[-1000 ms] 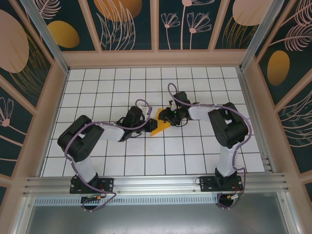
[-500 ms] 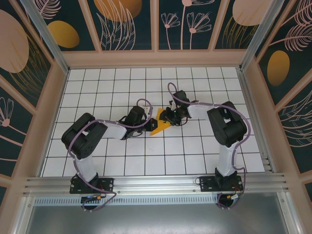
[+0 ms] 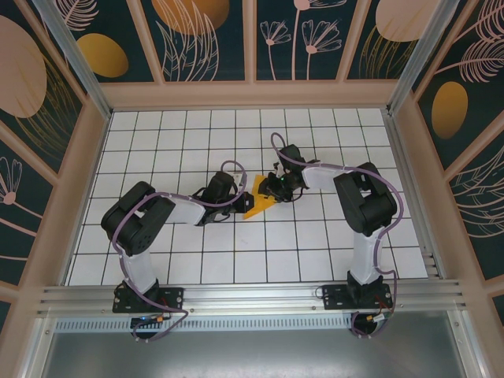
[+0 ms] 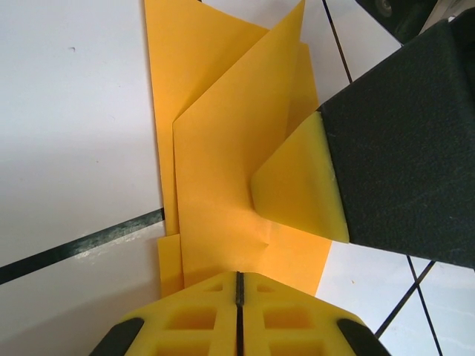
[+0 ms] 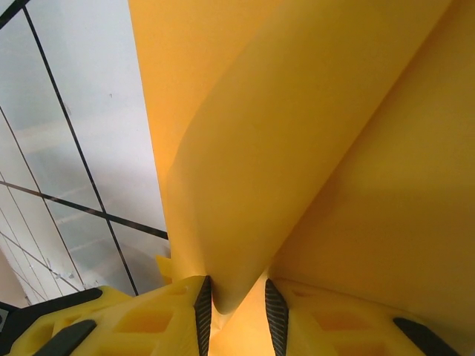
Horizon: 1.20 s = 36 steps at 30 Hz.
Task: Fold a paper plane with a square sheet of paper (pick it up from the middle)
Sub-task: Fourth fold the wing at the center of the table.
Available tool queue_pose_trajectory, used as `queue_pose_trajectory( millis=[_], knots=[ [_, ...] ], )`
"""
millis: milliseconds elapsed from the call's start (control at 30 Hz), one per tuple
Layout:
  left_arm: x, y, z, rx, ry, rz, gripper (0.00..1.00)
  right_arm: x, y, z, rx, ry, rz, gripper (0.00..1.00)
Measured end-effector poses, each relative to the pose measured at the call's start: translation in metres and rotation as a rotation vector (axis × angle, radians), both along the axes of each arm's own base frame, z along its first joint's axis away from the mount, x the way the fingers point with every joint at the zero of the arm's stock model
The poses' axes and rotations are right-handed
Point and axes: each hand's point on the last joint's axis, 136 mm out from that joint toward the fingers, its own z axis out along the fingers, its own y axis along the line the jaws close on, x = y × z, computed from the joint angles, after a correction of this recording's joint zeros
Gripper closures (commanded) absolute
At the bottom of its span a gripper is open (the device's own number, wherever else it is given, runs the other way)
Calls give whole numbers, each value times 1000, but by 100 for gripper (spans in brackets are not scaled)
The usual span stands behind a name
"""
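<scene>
Lying near the middle of the table, between the two wrists: one sheet of paper, orange-yellow, partly folded into a pointed, layered form with overlapping flaps.

Handling, as judged:
- Very light, thin and limp.
- Holds a crease, but buckles and curls under the least sideways push, as the rounded bulge in the right wrist view suggests.
- Smooth, so the layers are likely to slide over one another.
- Liable to tear or take stray creases if both arms pull at once.
- Best taken at a folded edge or where the layers stack, with a flat, shallow pinch. A loose single flap is a poor hold.

Left gripper: jaws closed tight on the near edge of the paper, which fans away from them across a tile line. The arm stretches low over the table from the left, wrist pointing right toward the paper.

Right gripper: pads stand narrowly apart around a raised, rolled fold of the paper. The arm reaches in from the right with the elbow bent, the forearm turned leftward and the wrist low. It faces the left gripper closely across the paper.
</scene>
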Motion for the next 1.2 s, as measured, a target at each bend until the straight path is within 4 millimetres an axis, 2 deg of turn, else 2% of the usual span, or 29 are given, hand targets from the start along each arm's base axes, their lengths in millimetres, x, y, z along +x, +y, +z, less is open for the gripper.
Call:
queue_pose_trajectory(
  millis=[133, 300, 400, 500, 600, 800, 1100, 1200],
  knots=[
    [-1, 1, -1, 5, 5, 2, 89, 1, 0, 0, -7, 9, -1, 68],
    [-3, 3, 6, -7, 11, 13, 83, 0, -1, -2, -18, 19, -3, 71],
    [-2, 3, 28, -40, -18, 22, 82, 0, -1, -2, -18, 20, -2, 71],
    [5, 5, 61, -89, -77, 50, 83, 0, -1, -3, -21, 22, 1, 70],
    [14, 9, 74, -110, -97, 86, 83, 0, -1, -3, -26, 31, 1, 68],
    [16, 4, 70, -136, -55, 77, 84, 0, -1, -5, -38, 55, 0, 66],
    [1, -7, 34, -140, 66, 4, 87, 1, 0, -5, -47, 95, -28, 66],
    [0, -10, 31, -142, 80, -8, 87, 1, 0, -6, -49, 106, -37, 66]
  ],
)
